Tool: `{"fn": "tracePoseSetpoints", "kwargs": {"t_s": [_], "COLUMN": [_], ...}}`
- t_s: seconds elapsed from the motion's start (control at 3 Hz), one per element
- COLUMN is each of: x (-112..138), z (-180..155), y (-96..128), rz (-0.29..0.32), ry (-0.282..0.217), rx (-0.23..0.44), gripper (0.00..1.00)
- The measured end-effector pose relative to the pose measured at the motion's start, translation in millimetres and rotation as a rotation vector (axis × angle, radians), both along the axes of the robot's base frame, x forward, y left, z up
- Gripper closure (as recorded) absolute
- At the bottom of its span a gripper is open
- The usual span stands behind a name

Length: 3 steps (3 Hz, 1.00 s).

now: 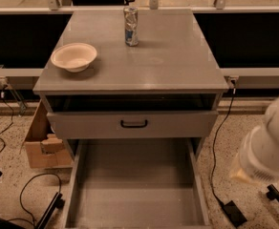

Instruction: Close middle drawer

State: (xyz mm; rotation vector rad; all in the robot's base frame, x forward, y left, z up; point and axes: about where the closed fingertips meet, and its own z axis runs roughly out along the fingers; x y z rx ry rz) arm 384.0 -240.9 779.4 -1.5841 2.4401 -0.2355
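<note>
The middle drawer (134,185) is pulled far out toward me. Its deep grey tray is empty, and its front and handle are cut off by the bottom edge of the view. Above it, the uppermost drawer (132,124), with a black handle (134,123), stands a little way out from the cabinet. My arm is a blurred white shape at the right edge. My gripper (242,171) is at its cream lower end, to the right of the open tray's right wall and apart from it.
On the cabinet top (168,66) stand a cream bowl (74,56) and a drink can (131,26). A cardboard box (41,144) sits on the floor at the left. Cables (29,199) lie at the lower left, and a cable with a black adapter (235,213) lies at the lower right.
</note>
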Motion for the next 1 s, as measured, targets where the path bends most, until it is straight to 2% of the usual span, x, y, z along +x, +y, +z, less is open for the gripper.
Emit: {"fn": "tracePoseSetpoints", "kwargs": {"t_s": [0.33,0.67,1.0], "x": [-38.9,-50.0,-49.0], "z": [-93.3,-105.3,-108.9], "y": [-6.4,-7.4,-1.6], "rz": [-0.021,-0.018,-0.007], "ry": [0.102,0.124,0.133], "rx": [0.022,0.019,0.016], "gripper": [0.89,1.00,1.00]}}
